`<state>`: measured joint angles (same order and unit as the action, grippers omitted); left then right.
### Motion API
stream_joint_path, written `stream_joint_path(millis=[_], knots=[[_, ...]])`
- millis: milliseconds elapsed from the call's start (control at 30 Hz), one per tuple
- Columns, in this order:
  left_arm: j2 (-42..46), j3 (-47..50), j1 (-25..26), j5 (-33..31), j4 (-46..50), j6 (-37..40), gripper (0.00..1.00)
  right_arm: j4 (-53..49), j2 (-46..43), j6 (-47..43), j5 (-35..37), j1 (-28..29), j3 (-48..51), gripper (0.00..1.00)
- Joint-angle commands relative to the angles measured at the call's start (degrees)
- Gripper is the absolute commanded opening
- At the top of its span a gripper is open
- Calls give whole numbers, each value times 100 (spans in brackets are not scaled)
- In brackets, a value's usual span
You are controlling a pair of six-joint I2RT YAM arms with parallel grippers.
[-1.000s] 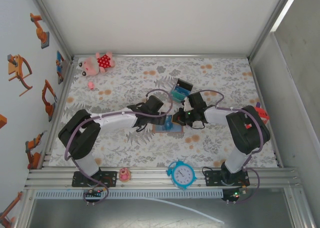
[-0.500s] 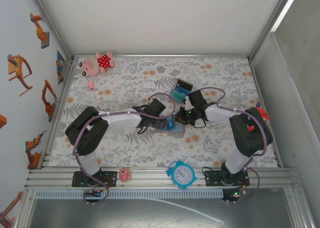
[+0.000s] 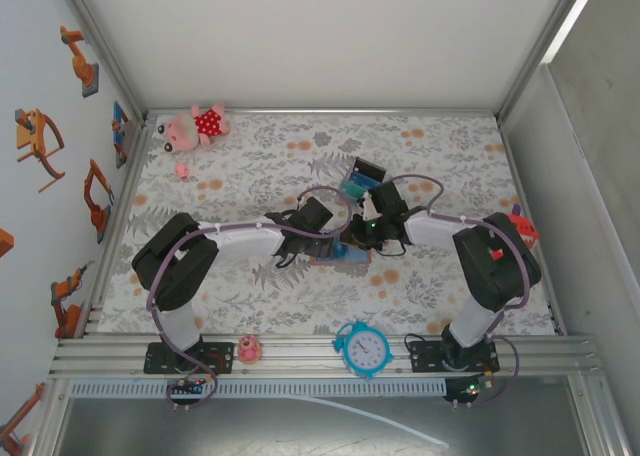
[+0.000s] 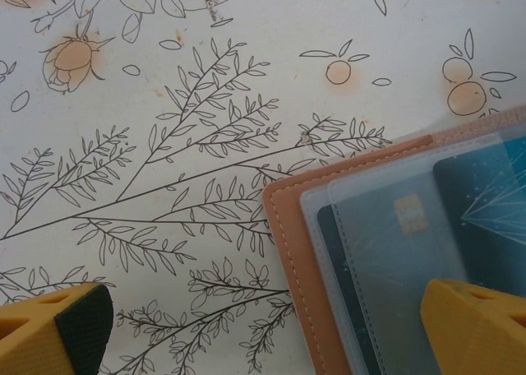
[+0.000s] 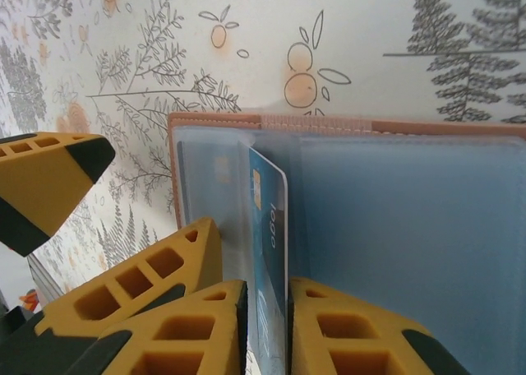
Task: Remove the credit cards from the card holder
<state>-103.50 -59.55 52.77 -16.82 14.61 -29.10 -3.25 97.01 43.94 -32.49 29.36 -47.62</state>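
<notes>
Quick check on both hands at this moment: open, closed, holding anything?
Left hand: open wide, holding nothing.
Right hand: part open around a credit card standing up out of the card holder.

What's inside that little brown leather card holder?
The card holder has frosted plastic sleeves holding a chip card and a dark teal card. The right gripper has one credit card on edge between its fingers. Whatever lies under those sleeves is covered.

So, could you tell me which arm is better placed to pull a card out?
Right: the right hand has its fingers around a card standing partly out of the card holder; the left hand is wide open, one finger over it.
</notes>
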Motion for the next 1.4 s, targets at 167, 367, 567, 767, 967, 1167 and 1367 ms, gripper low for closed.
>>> stream_joint_path(millis=[167,367,567,767,967,1167,1367], knots=[[-70,145,40,-26,165,-87,97,-562,53,-302,449,79,-283,5],[98,316,-70,-149,145,-30,97,-1196,-254,-649,859,78,-398,1],[310,487,-227,-246,7,276,97,-1494,-661,-871,942,78,-536,1],[482,512,-421,-246,-59,602,97,-2203,-886,-1410,1352,31,-1053,0],[780,440,-469,-276,57,656,97,-3098,-756,-2211,1908,-194,-1951,0],[1297,507,-495,-395,145,514,97,-3519,-393,-2983,2305,-322,-2968,0],[2056,807,-605,-469,197,349,97,-3975,305,-3861,2889,-413,-4065,0]])
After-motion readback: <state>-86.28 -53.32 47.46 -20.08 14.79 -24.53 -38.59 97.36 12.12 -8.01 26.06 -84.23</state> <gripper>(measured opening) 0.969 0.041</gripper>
